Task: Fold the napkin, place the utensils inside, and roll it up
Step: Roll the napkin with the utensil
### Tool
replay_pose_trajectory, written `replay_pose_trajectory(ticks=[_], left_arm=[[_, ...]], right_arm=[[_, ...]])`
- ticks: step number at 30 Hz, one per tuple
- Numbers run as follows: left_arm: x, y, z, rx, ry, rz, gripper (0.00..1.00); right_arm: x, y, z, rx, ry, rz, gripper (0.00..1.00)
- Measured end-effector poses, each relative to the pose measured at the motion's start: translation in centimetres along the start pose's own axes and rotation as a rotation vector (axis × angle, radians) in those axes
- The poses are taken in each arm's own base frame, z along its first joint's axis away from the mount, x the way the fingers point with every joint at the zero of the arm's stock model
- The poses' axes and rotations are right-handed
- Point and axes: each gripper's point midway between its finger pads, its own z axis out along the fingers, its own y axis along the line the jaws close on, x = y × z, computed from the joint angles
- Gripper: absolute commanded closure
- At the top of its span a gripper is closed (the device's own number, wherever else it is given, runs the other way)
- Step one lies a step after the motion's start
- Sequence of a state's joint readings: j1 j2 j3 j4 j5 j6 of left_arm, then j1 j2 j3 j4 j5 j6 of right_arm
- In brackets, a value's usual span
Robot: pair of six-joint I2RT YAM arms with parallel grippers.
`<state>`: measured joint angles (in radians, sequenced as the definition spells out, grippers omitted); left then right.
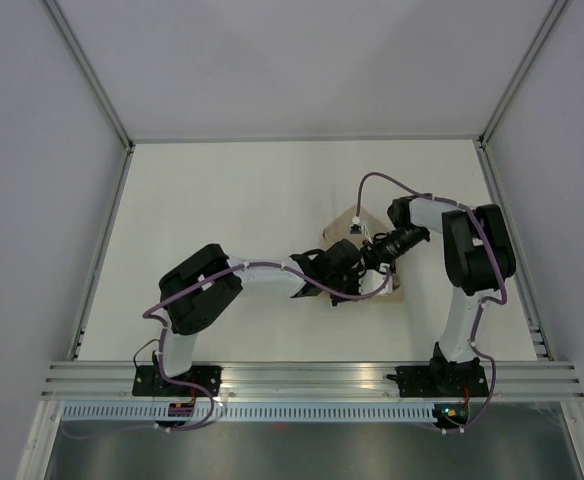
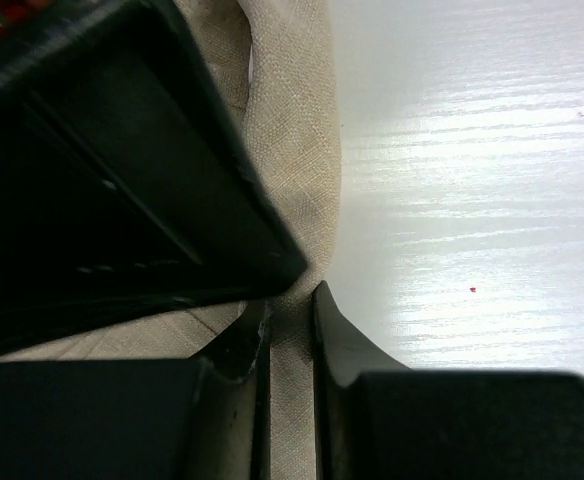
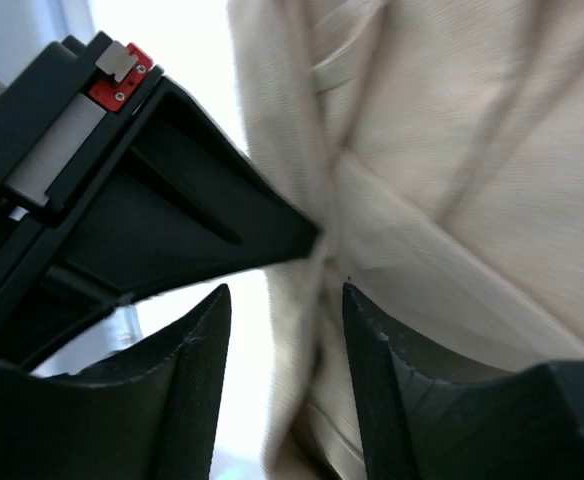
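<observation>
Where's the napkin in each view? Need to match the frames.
Top external: napkin is a small tan patch at centre, mostly covered.
Left wrist: napkin runs as a strip from top centre to bottom centre.
Right wrist: napkin fills centre and right.
Shared landmark: white table bordering it.

White table (image 1: 222, 200), pale grey walls (image 1: 32, 150)

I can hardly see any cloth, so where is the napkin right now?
Top view: the napkin lies right of the table's middle, mostly hidden under the left gripper and right gripper, which meet over it.
</observation>
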<state>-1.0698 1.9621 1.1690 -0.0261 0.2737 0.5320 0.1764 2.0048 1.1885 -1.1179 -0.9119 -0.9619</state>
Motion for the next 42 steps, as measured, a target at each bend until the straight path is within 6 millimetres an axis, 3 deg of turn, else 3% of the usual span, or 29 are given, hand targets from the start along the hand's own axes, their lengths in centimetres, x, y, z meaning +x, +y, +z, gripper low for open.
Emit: replay_pose_trajectory(ticks=[9, 14, 18, 21, 28, 37, 42], left_arm=[[-0.1, 0.2, 0.0, 0.144, 0.025, -0.173, 0.98], [-0.3, 0.0, 0.1, 0.238, 0.032, -0.278, 0.98], [-0.4, -0.2, -0.1, 0.333, 0.025, -0.384, 0.98], [-0.4, -0.7, -0.3, 0.415, 0.022, -0.470, 0.98], [0.1, -1.8, -1.1, 0.597, 0.014, -0.678, 0.98], [0.7, -2.2, -1.7, 0.696, 0.036, -0.846, 0.98], [0.7, -2.2, -1.7, 0.708, 0.047, -0.872, 0.98]], right_arm=[[-4.4, -3.8, -6.9, 0.396, -0.174, -0.144, 0.40], [-5.2, -5.1, -10.6, 0.535, -0.277, -0.135, 0.40], [-4.8, -4.2, -12.8, 0.612, -0.337, -0.157, 0.39], [-4.3, -2.3, -13.3, 0.656, -0.363, -0.211, 0.40], [-1.5, 1.1, -11.5, 0.704, -0.356, -0.359, 0.38], [1.2, 4.2, -3.7, 0.640, -0.194, -0.621, 0.33], [0.9, 4.6, -1.4, 0.603, -0.128, -0.705, 0.33]])
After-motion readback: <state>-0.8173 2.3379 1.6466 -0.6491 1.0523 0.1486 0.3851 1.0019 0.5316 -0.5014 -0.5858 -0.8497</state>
